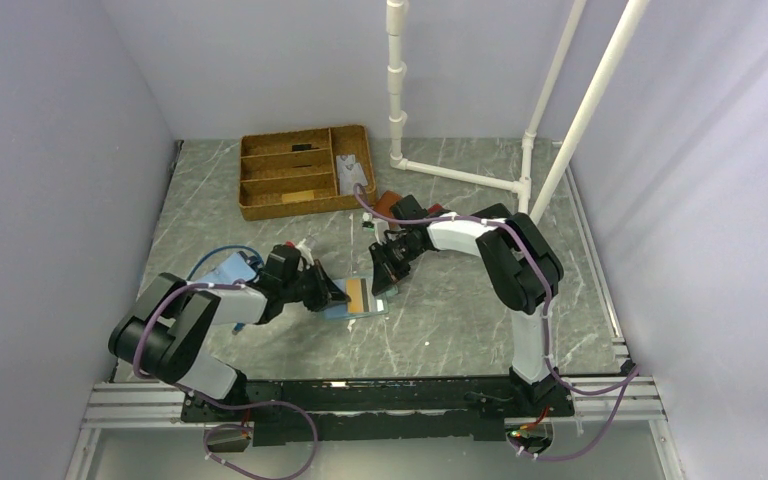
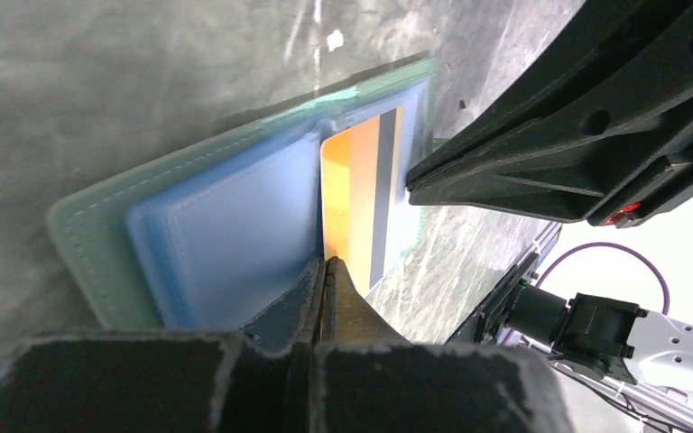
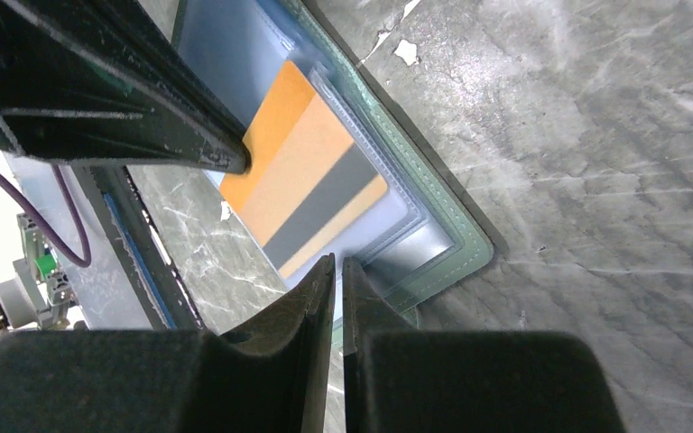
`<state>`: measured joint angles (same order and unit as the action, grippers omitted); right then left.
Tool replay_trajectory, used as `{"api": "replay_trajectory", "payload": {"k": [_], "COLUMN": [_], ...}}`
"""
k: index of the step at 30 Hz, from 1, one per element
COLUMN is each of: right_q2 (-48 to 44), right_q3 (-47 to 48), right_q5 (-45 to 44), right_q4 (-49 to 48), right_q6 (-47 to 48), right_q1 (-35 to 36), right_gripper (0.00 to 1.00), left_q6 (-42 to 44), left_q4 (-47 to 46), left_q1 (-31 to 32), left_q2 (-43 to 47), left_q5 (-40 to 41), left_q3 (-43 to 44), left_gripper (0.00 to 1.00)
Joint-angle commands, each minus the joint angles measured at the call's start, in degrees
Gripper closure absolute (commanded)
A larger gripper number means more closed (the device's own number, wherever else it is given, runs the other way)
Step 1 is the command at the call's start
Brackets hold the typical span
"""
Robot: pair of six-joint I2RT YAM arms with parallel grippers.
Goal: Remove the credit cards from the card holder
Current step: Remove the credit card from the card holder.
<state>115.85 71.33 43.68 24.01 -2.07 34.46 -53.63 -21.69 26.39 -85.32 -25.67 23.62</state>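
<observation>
Left hand (image 2: pixel 327 264) clamps credit card (image 2: pixel 356 198); right hand (image 3: pixel 338 267) nips card holder (image 3: pixel 465 244)

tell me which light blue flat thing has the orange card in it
The card holder with the greenish edge, between the left gripper and right gripper. The other blue piece, further left, has a blue cable and no card.

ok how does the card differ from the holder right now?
Colour: the card is orange with a grey stripe; the holder is light blue with a green edge. Size: the card is smaller than the holder. State: the card's end is pinched by the left end effector; the holder lies open, flat on the table. Both are flat rectangles.
</observation>
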Motion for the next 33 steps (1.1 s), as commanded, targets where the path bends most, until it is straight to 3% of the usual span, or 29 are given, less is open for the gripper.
{"api": "replay_trajectory", "payload": {"k": [1, 7, 22, 33], "right_q2": [2.1, 2.2, 1.2, -7.7], "right_q3": [0.2, 0.4, 1.4, 2.7], "right_q5": [-4.8, -5.1, -2.3, 5.9], "right_q4": [2.1, 2.4, 3.8, 7.1], "right_q6": [1.5, 1.5, 5.0, 14.5], "right_q1": [0.3, 0.2, -0.2, -0.6], "right_gripper": [0.89, 0.89, 0.87, 0.67], "left_q6": [1.2, 1.9, 9.7, 15.7], "left_q4": [-1.9, -0.7, 17.3, 25.7], "left_q1": [-2.0, -3.6, -7.9, -7.9], "left_q2": [0.9, 2.2, 13.4, 22.1], "left_q5": [-2.2, -3.8, -3.9, -4.6], "left_q3": [-1.7, -2.1, 1.3, 5.5], "left_gripper": [1.00, 1.00, 1.00, 1.00]}}
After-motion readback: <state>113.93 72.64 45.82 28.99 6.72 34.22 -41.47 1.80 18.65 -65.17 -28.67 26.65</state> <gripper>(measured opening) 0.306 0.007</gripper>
